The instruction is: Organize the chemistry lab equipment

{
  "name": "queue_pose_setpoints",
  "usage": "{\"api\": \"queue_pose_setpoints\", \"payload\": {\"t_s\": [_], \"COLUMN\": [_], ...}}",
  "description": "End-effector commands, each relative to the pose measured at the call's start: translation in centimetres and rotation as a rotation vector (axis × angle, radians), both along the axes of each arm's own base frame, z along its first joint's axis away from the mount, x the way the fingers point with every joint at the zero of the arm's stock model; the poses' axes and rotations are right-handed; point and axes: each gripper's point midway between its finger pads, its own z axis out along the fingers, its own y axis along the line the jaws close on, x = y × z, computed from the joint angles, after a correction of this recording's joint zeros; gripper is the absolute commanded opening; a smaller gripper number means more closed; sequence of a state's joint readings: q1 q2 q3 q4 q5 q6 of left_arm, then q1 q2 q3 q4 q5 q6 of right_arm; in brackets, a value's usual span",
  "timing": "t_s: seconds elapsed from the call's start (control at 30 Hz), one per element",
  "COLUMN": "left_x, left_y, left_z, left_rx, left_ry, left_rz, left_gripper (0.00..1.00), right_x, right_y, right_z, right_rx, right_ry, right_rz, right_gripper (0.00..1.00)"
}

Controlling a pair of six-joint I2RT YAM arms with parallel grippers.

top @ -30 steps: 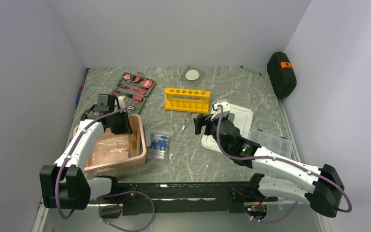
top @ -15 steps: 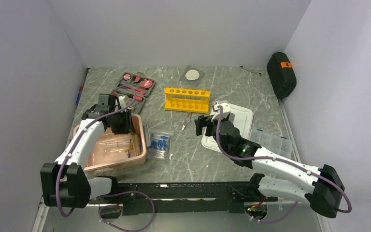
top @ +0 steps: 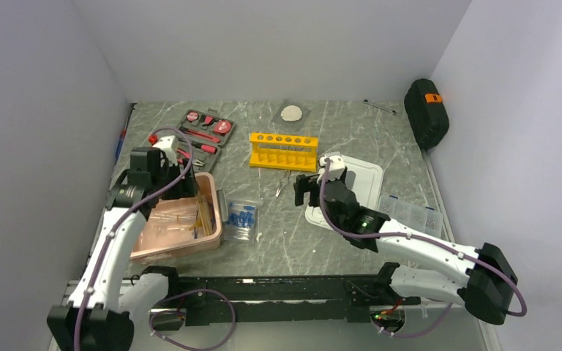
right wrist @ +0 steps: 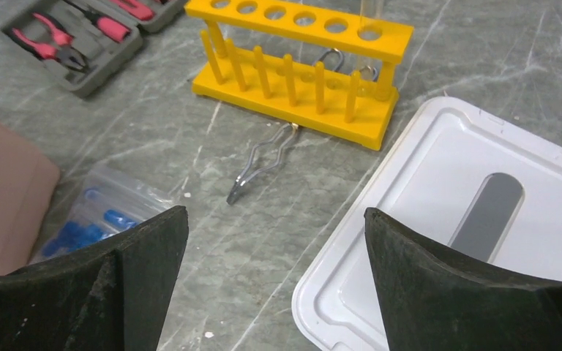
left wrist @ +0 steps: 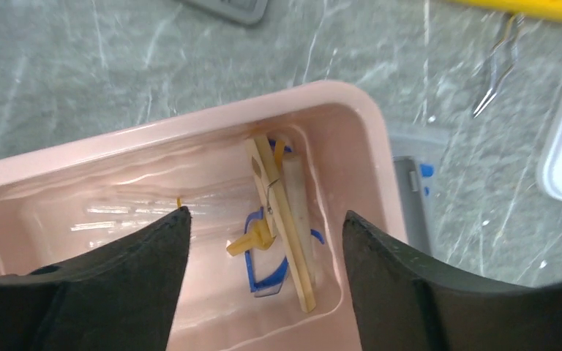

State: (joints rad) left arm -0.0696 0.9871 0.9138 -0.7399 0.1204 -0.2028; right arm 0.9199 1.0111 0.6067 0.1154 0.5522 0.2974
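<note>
Judging by its look, the yellow test-tube rack was taken to be light, stiff, smooth plastic, best pinched across the top bar or an end post and kept level, since something clear appeared to stand in one end hole. It stood upright on the surface at the far middle, with thin metal tweezers lying just in front of it and a white lid beside them. The bag of blue-capped tubes lay flat between the rack and the pink bin; it was judged soft, slippery and loose-filled, so a pinch on a bunched edge was thought safer than a squeeze on the tubes. Inside the bin, a wooden clamp was seen leaning along the right-hand wall over the blue-framed safety glasses; both were reckoned light, and the lens easily scratched. The left tool was held wide apart above the bin, nothing being gripped or touched. The right tool was likewise spread wide and empty, poised above the surface near the tweezers, with the rack just beyond.
</note>
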Motion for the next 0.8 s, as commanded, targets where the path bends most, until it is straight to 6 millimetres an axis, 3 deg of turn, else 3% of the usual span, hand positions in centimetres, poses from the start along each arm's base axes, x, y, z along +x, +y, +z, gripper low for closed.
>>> {"api": "queue_pose_setpoints", "payload": {"t_s": [0.0, 0.13, 0.23, 0.47, 0.63, 0.77], "left_x": [1.4, 2.8, 3.7, 3.7, 3.4, 3.2], "left_y": [0.4, 0.5, 1.2, 2.6, 2.0, 1.4], "left_z": [5.5, 10.3, 11.5, 8.7, 8.7, 8.6], "left_rx": [0.012, 0.013, 0.026, 0.096, 0.119, 0.124], "left_ry": [-0.231, -0.427, -0.482, -0.438, -0.443, -0.441], "left_rz": [0.013, 0.019, 0.058, 0.121, 0.099, 0.08], "left_gripper": [0.82, 0.91, 0.94, 0.97, 0.99, 0.99], "right_x": [1.4, 2.5, 3.5, 5.9, 7.2, 8.2], "right_y": [0.2, 1.4, 2.9, 5.0, 6.4, 6.8], "right_z": [-0.2, -1.6, -3.0, -8.5, -12.0, -13.6], "right_rx": [-0.008, 0.02, 0.017, -0.099, -0.14, -0.164], "right_ry": [0.049, 0.12, 0.189, 0.339, 0.406, 0.435], "right_rz": [-0.089, -0.146, -0.164, -0.236, -0.23, -0.25], "right_gripper": [0.91, 0.9, 0.9, 0.91, 0.92, 0.92]}}
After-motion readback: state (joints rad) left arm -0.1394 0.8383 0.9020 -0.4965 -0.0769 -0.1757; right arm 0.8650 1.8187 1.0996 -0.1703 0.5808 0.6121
